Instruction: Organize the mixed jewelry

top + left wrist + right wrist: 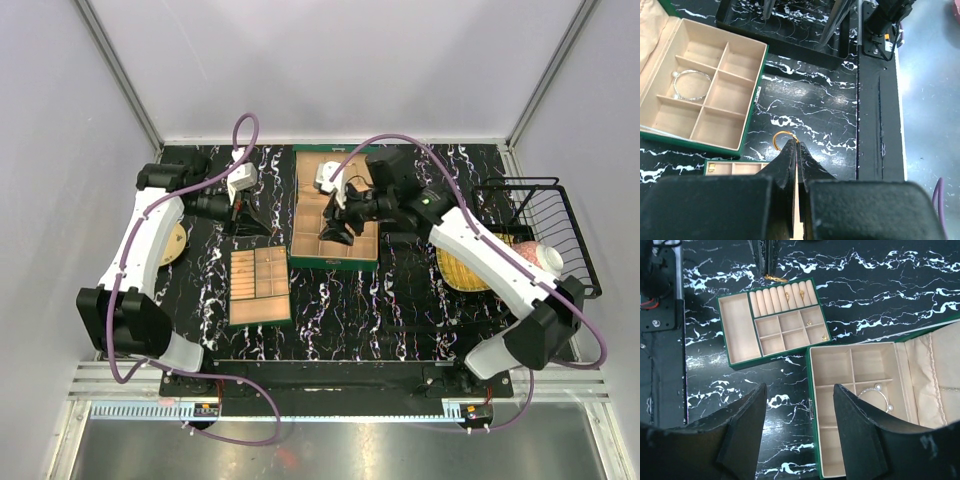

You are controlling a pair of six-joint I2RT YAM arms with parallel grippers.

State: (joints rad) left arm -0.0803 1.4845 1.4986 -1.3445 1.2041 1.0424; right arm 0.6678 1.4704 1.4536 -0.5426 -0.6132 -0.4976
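My left gripper (pixel 796 144) is shut, its tips pinching the rim of a small gold ring (pixel 778 137) well above the black marble table, just beyond the tan tray (pixel 739 325). That tray has gold rings (pixel 788 293) in its roll slots and tiny gold pieces (pixel 809 323) in its small cells. The green box (pixel 810 390) lies open with a whitish beaded bracelet (pixel 879 391) in one compartment, the same bracelet (pixel 690 85) showing in the left wrist view. My right gripper (pixel 800 387) hangs open and empty above the box's near edge.
A yellow woven mat (pixel 462 272) lies right of the box, partly under my right arm. A black wire basket (pixel 545 215) stands at the far right. The box's open lid (pixel 935 370) spreads toward the back. A round wooden thing (pixel 177 242) lies by my left arm.
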